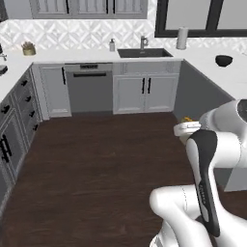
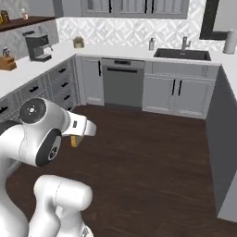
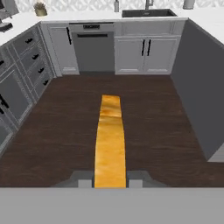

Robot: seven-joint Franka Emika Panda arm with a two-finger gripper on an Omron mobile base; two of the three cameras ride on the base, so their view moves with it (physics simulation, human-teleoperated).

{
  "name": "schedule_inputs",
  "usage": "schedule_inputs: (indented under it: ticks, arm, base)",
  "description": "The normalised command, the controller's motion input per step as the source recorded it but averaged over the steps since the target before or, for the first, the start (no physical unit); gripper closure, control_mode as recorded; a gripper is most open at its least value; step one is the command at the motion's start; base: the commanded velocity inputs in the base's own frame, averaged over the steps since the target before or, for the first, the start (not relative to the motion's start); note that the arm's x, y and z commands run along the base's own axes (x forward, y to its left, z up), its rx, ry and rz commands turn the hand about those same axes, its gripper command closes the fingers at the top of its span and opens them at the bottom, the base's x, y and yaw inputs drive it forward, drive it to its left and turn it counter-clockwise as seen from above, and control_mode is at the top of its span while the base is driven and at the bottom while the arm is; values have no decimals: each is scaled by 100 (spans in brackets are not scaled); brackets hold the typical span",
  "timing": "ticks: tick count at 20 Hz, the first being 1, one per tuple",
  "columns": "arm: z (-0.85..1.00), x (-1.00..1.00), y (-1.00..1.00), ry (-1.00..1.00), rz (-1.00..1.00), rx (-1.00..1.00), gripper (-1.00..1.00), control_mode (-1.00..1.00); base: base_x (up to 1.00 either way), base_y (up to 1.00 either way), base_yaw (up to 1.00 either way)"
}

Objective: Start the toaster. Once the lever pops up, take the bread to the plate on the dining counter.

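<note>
The arm is folded back over its own base in the middle of the kitchen, out above the dark wooden floor (image 1: 96, 154), and the gripper (image 3: 110, 183) is clamped tight on the bread (image 3: 110, 140). Looking along the hand, the slice sits edge-on between the two finger tips, a long golden-brown strip of crust running straight away from the jaws, which are closed right up against its flat sides. From the left base camera only a small yellow corner of the bread (image 1: 186, 119) peeks out just above the white hand, and from the right base camera a tan corner of it (image 2: 74, 141) hangs below the hand, well clear of the floor. Ahead of the gripper stands the run of grey cabinets (image 1: 144, 91) with a dishwasher (image 1: 89, 89) set into it, and a dark sink (image 1: 144, 52) with its tap in the white worktop above. Off to the right a white counter (image 1: 212, 65) reaches forward on a dark grey side panel, with a dark bowl (image 1: 224, 60) resting on it and a paper-towel roll (image 1: 182, 38) standing further back. On the left worktop, seen from the right base camera, a coffee machine (image 2: 37, 47) stands near the corner.
</note>
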Motion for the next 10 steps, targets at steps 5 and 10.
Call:
schedule_inputs:
  ticks: [5,10]
  arm:
    - [0,0,0,0,0,0,100,100]
    - [0,0,0,0,0,0,100,100]
  base:
    - [100,-100,0]
    - [65,-100,0]
